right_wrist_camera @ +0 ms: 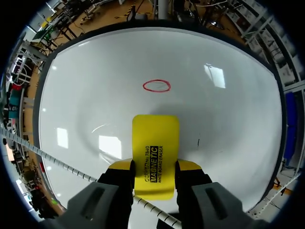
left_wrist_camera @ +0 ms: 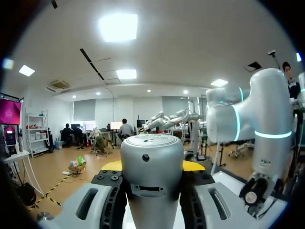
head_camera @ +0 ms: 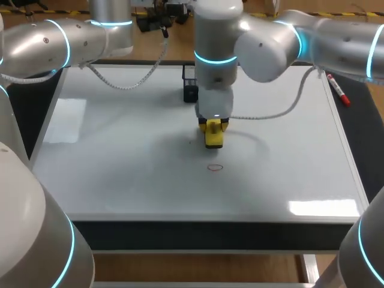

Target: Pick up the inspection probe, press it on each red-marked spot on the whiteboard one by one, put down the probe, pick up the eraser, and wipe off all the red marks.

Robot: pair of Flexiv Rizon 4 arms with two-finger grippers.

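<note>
The whiteboard covers most of the table. The right gripper stands over its middle, clamped from both sides on the rear end of the yellow eraser, whose front end points toward the one red mark visible, a short way ahead. The eraser looks light and rigid with a smooth shell. A hold across its narrow sides should suit flat wiping under even pressure. The left gripper is raised off the board, and its jaws are partly open.

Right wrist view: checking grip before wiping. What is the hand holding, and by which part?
The right hand holds the eraser by its two long sides, at the near end.
</note>
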